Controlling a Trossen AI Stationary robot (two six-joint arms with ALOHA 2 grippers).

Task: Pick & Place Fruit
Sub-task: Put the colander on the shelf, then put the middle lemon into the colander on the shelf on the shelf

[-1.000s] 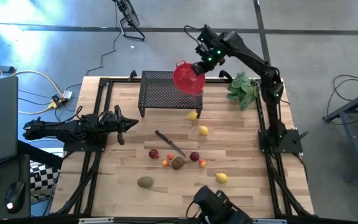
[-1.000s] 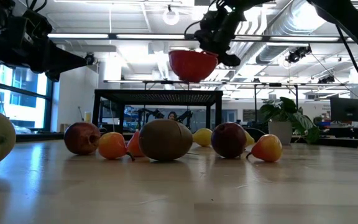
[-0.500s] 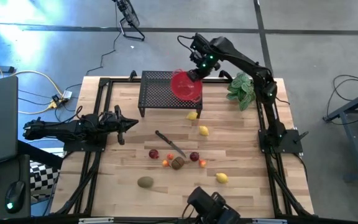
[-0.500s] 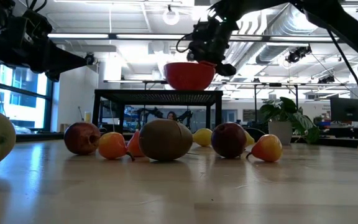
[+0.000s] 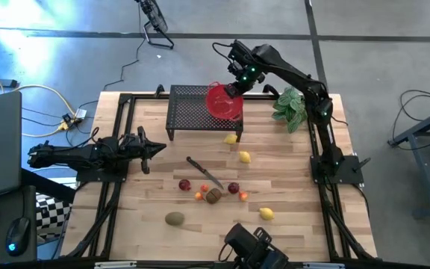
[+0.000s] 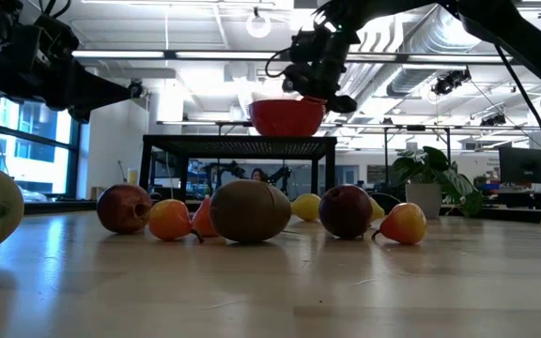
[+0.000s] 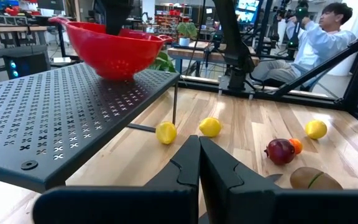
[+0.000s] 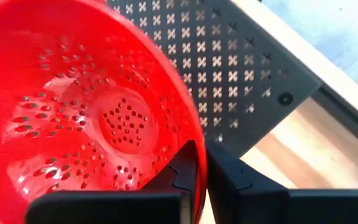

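Your right claw (image 5: 228, 90) is pinched on the rim of the red colander (image 5: 224, 102), which sits on the black perforated rack (image 5: 189, 110) at the far side of the wooden surface (image 5: 155, 202); your left claw (image 5: 149, 149) waits at the left edge with its fingers together. From above you see the fruit spread over the surface: two lemons (image 5: 232, 138) just in front of the rack, a third lemon (image 5: 266, 214) nearer the front, two dark red pieces (image 5: 184, 184), small orange ones (image 5: 199, 196), a brown kiwi (image 5: 213, 196) in the middle cluster and a greenish kiwi (image 5: 174, 219) apart at the front left. A knife (image 5: 204, 172) lies among them, and a leafy bunch (image 5: 291, 106) rests by the right arm's base. At surface level the kiwi (image 6: 250, 211) looks oval and fuzzy brown, flanked by a glossy red piece (image 6: 346, 210) and orange ones (image 6: 170, 219), with the colander (image 6: 287, 116) resting on the rack behind. Your left wrist view shows the closed fingers (image 7: 182, 165), round yellow lemons (image 7: 165, 132) past the rack leg, and a person seated beyond the surface. Your right wrist view shows the fingers (image 8: 185, 165) clamped over the colander's wall (image 8: 73, 118).
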